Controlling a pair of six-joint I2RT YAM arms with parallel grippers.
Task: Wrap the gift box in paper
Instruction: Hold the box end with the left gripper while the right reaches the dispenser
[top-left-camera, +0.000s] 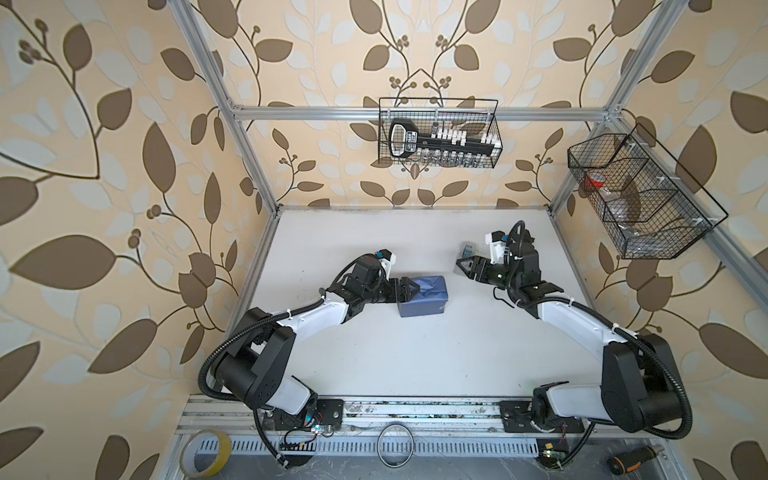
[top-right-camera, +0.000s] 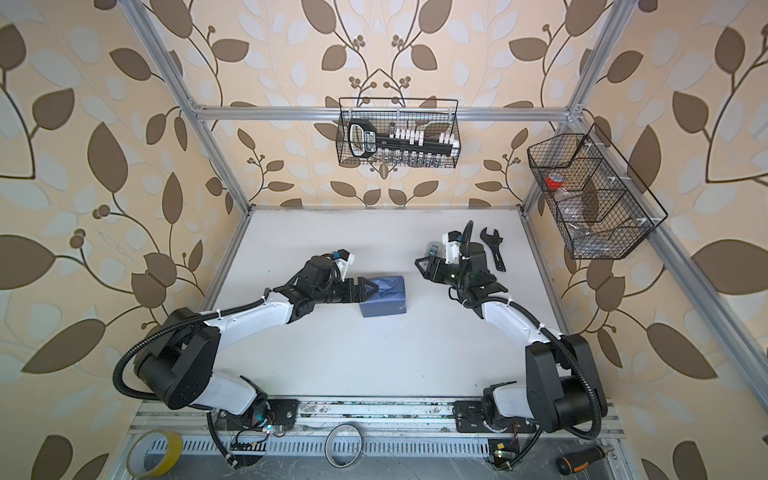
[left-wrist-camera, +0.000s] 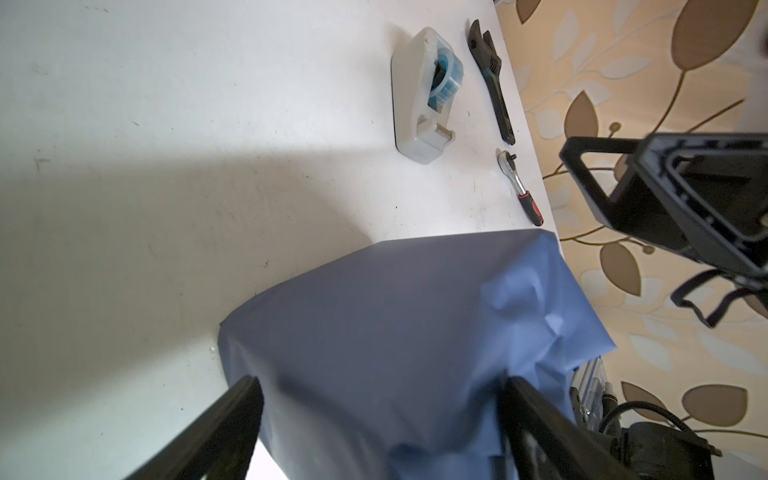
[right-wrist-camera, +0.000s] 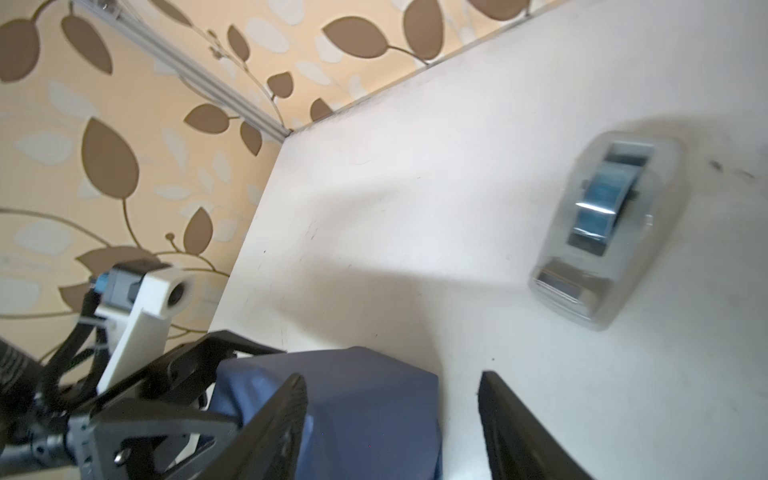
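- Both top views are bright and evenly lit. The white desk (top-left-camera: 415, 357) comes close to glare, and the arms cast only faint, soft-edged shadows on it.
- Wide-angle distortion is strong in these views: the frame rails (top-left-camera: 216, 104) splay outward and the wallpaper (top-left-camera: 83, 166) stretches toward the corners.
- In the left wrist view a broad, soft shadow lies across the middle of the desk, with a brighter band beyond it. The paper (left-wrist-camera: 395, 332) is dull on one face and lighter on its creased side, and it is soft nearest the lens.
- In the right wrist view the tape dispenser (right-wrist-camera: 598, 237) is smeared by motion blur, with a glint on its roll. The fingers (right-wrist-camera: 274, 432) are out of focus.
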